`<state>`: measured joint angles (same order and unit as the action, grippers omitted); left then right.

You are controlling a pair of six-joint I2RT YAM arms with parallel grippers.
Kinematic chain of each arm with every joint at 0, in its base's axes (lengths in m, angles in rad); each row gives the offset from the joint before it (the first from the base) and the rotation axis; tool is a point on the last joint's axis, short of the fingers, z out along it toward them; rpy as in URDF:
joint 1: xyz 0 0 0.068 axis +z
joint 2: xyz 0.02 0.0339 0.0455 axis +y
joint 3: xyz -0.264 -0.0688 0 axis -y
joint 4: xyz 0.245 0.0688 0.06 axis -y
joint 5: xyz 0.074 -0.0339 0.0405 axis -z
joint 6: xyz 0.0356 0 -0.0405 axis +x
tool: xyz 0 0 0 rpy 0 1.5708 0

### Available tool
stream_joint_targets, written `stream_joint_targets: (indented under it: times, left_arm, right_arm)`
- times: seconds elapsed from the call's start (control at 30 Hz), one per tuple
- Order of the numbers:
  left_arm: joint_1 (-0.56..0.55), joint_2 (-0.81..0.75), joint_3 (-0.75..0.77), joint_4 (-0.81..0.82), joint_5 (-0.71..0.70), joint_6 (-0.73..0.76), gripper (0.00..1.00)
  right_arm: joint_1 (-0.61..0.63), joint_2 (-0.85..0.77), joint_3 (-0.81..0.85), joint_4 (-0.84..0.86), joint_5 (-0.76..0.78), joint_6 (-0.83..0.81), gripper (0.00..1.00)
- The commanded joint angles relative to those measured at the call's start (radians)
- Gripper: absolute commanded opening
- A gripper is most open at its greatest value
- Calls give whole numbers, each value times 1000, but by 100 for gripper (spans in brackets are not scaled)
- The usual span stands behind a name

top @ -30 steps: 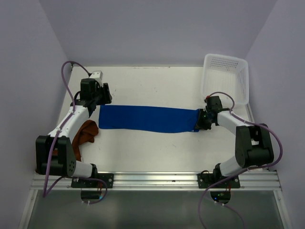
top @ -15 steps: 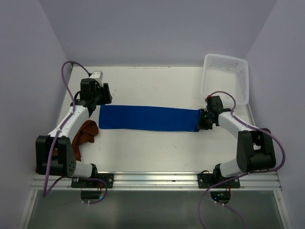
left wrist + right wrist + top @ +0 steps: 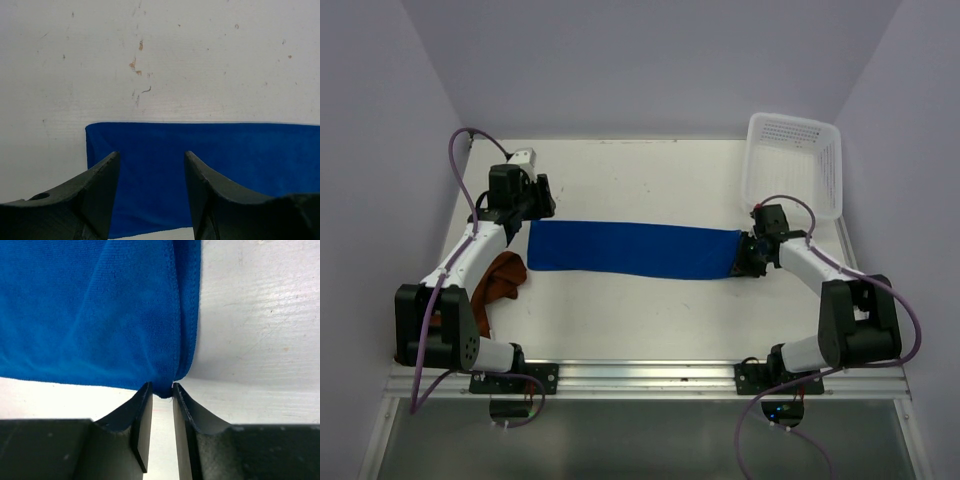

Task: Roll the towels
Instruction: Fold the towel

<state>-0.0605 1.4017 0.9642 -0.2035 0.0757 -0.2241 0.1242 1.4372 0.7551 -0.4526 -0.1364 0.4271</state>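
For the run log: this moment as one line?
blue towel: laid out flat | right fingers: slightly open at its end | left fingers: open over other end | brown towel: bunched, left side

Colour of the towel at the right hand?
Plain royal blue towel; right wrist view shows it best.

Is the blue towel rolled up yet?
Not yet. The blue towel lies flat in a long strip, and the right hand is slightly open at one end.

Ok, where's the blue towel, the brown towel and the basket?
blue towel [image 3: 630, 250]: top view, middle of the flat cloth.
brown towel [image 3: 505, 277]: top view, middle of the bunched heap.
basket [image 3: 792, 130]: top view, on its far wall.
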Motion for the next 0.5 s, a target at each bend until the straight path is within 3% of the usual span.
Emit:
stream_joint_targets:
  times: [0.0, 0.17, 0.33, 0.47]
  left_arm:
    - [-5, -24, 4, 26, 19, 12, 58]
    - [-5, -23, 5, 26, 29, 11, 58]
    - [-5, -27, 4, 24, 33, 8, 58]
    - [-5, -29, 4, 27, 38, 8, 58]
  right_arm:
    - [3, -44, 23, -41, -32, -1, 27]
    - [0, -55, 81, -95, -2, -5, 43]
    - [-11, -60, 102, -83, 58, 5, 52]
    - [-24, 12, 140, -44, 78, -1, 53]
